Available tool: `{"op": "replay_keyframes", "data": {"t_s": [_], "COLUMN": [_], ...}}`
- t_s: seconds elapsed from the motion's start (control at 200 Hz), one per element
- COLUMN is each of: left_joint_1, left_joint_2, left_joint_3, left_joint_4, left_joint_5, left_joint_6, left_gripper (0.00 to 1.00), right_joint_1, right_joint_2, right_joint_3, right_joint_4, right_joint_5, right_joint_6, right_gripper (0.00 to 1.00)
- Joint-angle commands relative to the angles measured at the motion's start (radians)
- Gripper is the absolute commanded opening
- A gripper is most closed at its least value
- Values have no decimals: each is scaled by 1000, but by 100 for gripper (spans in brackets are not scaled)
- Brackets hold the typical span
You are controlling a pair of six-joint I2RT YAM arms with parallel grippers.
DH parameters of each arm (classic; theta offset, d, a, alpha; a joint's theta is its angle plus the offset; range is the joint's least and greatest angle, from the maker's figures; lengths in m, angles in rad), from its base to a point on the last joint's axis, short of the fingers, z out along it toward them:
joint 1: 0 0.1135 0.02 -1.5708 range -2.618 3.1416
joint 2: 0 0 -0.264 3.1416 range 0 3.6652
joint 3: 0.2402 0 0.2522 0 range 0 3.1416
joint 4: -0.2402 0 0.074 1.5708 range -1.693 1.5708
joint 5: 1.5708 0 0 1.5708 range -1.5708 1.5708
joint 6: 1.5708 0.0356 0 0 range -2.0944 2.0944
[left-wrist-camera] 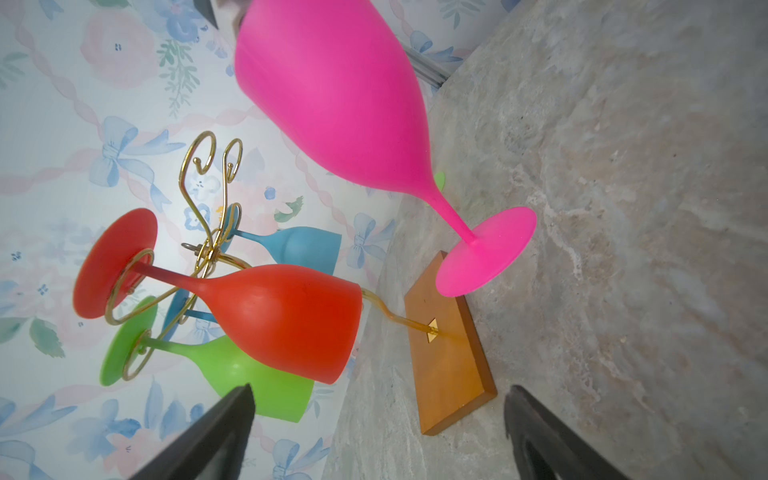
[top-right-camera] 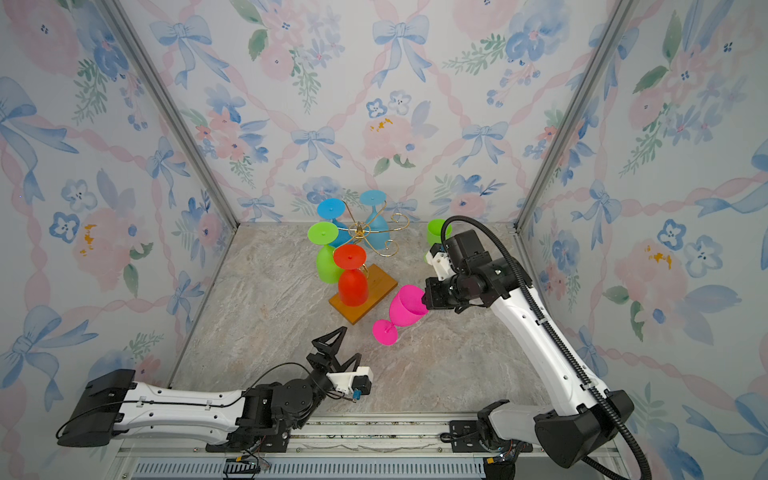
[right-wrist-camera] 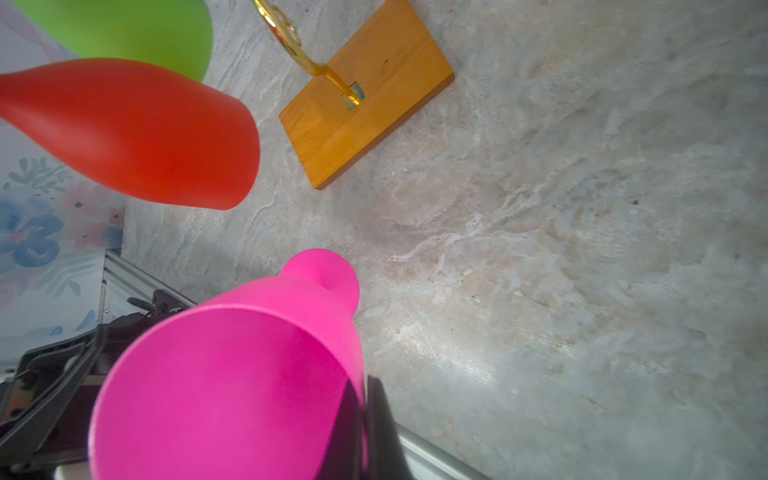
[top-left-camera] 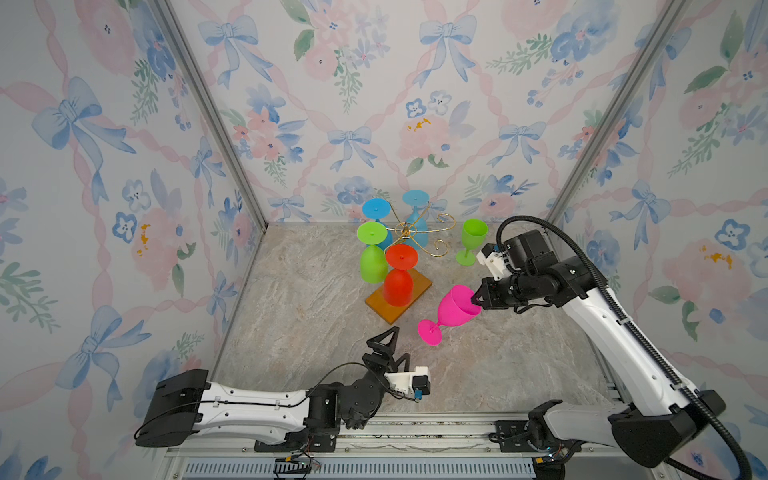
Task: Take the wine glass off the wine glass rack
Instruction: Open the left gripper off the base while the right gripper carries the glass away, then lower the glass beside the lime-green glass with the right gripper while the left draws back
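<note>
The wine glass rack, gold wire on an orange-brown wooden base, stands at the back middle. A red glass, a green glass and two blue glasses hang upside down on it. A pink wine glass is off the rack, tilted, with its foot low by the base's right corner. My right gripper is shut on its rim. My left gripper is open and empty, in front of the base.
A second green glass stands upright on the stone tabletop right of the rack, just behind my right wrist. Floral walls enclose the left, back and right. A metal rail runs along the front edge.
</note>
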Motion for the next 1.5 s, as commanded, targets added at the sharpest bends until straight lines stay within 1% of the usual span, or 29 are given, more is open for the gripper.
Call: {"op": "replay_keyframes", "data": {"t_s": [0.0,0.06,0.125,0.22,0.365,0.475,0.605,0.725,0.79,0.91,1.025,1.16,1.305,1.4,1.425,1.495], "left_joint_1": [62,104,144,218,342,476,649,789,848,958,1056,1117,1172,1190,1193,1200], "left_joint_2": [-34,-60,-99,-166,-245,-271,-244,-196,-172,-129,-94,-61,5,61,76,109], "left_joint_3": [103,120,126,128,140,151,173,193,201,213,218,224,270,281,316,322], "left_joint_4": [-282,-333,-360,-399,-438,-462,-477,-474,-474,-468,-437,-381,-327,-301,-296,-280], "left_joint_5": [77,120,151,231,302,386,499,588,620,682,738,754,775,790,791,795], "left_joint_6": [-396,-478,-538,-610,-698,-767,-850,-917,-933,-947,-963,-953,-953,-955,-954,-954], "left_gripper": [98,98,98,98,98,98,98,98,98,98,98,98,98,98,98,98], "right_joint_1": [-13,-13,-15,-23,-49,-90,-158,-222,-257,-323,-375,-407,-416,-425,-426,-430], "right_joint_2": [-10,-1,11,33,91,143,203,270,303,353,449,556,682,761,780,834], "right_joint_3": [1,10,17,29,75,127,184,239,265,302,360,468,616,718,748,826], "right_joint_4": [-38,-49,-51,-46,-52,-44,-12,8,25,65,99,97,62,31,22,-4], "right_joint_5": [227,326,396,451,548,606,606,603,593,536,495,460,468,455,453,455], "right_joint_6": [-36,-43,-50,-63,-92,-108,-123,-139,-145,-142,-126,-129,-140,-139,-139,-141], "right_gripper": [0,0,0,0,0,0,0,0,0,0,0,0,0,0,0,0]}}
